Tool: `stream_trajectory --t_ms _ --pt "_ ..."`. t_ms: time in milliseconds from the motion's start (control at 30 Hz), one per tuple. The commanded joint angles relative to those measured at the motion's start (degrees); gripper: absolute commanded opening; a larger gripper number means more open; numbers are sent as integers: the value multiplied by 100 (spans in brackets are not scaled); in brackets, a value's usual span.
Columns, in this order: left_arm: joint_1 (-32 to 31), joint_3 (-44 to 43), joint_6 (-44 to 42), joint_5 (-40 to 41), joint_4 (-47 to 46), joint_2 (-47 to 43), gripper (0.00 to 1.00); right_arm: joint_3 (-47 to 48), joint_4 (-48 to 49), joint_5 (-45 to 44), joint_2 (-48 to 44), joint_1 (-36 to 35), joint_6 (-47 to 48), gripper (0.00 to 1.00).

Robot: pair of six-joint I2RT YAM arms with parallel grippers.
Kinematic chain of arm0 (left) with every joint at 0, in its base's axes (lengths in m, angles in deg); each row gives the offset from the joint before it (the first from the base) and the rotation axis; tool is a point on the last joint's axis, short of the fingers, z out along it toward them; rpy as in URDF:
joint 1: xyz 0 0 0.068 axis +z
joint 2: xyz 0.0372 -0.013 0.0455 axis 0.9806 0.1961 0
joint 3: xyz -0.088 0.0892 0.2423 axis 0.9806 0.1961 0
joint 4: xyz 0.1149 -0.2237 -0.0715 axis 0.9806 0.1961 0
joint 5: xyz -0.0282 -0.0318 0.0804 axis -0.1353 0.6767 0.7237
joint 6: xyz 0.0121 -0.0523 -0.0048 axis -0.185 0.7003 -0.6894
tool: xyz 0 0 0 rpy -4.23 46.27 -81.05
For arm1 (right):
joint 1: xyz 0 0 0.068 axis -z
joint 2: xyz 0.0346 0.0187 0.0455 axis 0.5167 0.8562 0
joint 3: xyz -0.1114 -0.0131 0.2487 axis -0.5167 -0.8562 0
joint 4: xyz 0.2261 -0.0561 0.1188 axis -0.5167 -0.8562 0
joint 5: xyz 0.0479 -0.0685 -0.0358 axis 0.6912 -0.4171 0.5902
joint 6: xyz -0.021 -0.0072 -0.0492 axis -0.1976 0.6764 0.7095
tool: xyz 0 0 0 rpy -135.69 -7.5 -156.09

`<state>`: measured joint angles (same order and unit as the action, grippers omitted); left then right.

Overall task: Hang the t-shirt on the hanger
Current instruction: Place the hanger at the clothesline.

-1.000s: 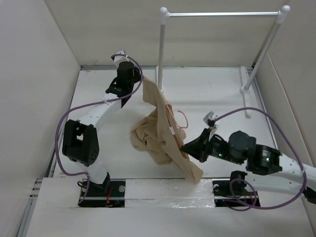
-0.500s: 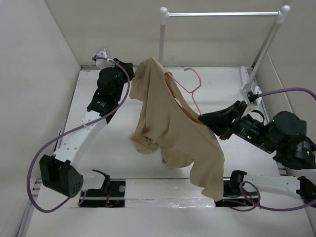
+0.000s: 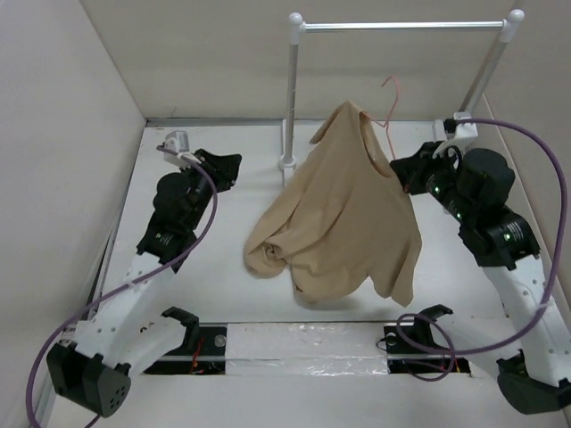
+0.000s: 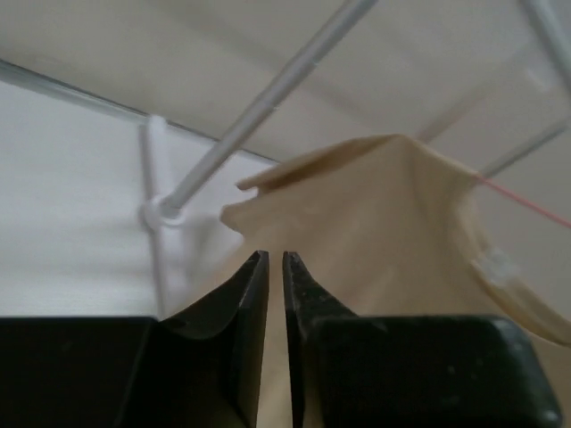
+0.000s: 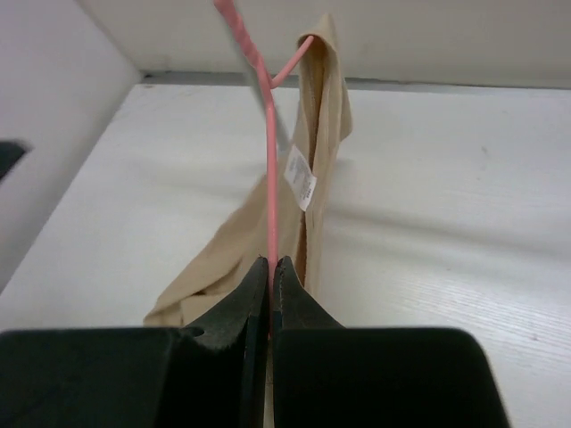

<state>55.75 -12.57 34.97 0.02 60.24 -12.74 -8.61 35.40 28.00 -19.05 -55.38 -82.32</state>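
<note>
The tan t-shirt (image 3: pixel 343 214) hangs on the pink hanger (image 3: pixel 390 93), whose hook sticks up above the collar just below the rack bar. My right gripper (image 3: pixel 399 171) is shut on the hanger's wire at the shirt's right shoulder. In the right wrist view the pink hanger wire (image 5: pixel 270 169) runs up from between my right gripper's (image 5: pixel 271 260) closed jaws, with the shirt (image 5: pixel 323 116) and its label beside it. My left gripper (image 3: pixel 229 166) is shut and empty, left of the shirt and apart from it. The left wrist view shows my left gripper (image 4: pixel 275 255) with the shirt (image 4: pixel 384 214) beyond it.
The white-and-metal rack stands at the back, with its bar (image 3: pixel 401 25) high up and its left post (image 3: pixel 292 89) just behind the shirt. The post also shows in the left wrist view (image 4: pixel 259 102). Beige walls (image 3: pixel 62 134) close in the left and right sides.
My right gripper has carried the hanger and shirt up and back toward the rack. My left gripper has let go of the shirt and moved up and away from it.
</note>
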Motion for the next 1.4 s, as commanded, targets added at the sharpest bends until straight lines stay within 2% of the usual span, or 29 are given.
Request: stream_trajectory --t_ms 0,33,167,333,400,500,600,733,933,1367 --pt "-18 238 23 -833 -142 -772 0 195 884 646 323 861 123 0" --pt "-18 308 5 -957 -53 -931 0 273 946 708 412 1254 123 0" --pt "-18 520 -99 -1396 412 -1758 0 774 894 814 772 1871 158 0" --pt "-18 388 -741 -1547 1844 -2663 0 1241 1024 901 1317 2584 158 0" --pt "-18 414 -1091 -1407 2431 -3022 4 1206 1235 1077 1406 2891 80 0" --pt "-18 572 -1339 -1222 2812 -3445 10 1390 1412 1139 1660 3173 0 0" --pt "-149 713 -1533 -949 2866 -3551 12 1723 1570 1183 2072 3341 -114 0" --pt "-202 740 -1665 -1203 2760 -3464 17 2391 1605 1306 2723 3499 -185 0" --pt "-202 740 -1674 -1089 2857 -3446 17 2945 1640 1104 3461 3561 -202 0" --pt "-202 766 -1682 -1213 2830 -3156 17 2824 1930 1095 3770 4044 -255 0"
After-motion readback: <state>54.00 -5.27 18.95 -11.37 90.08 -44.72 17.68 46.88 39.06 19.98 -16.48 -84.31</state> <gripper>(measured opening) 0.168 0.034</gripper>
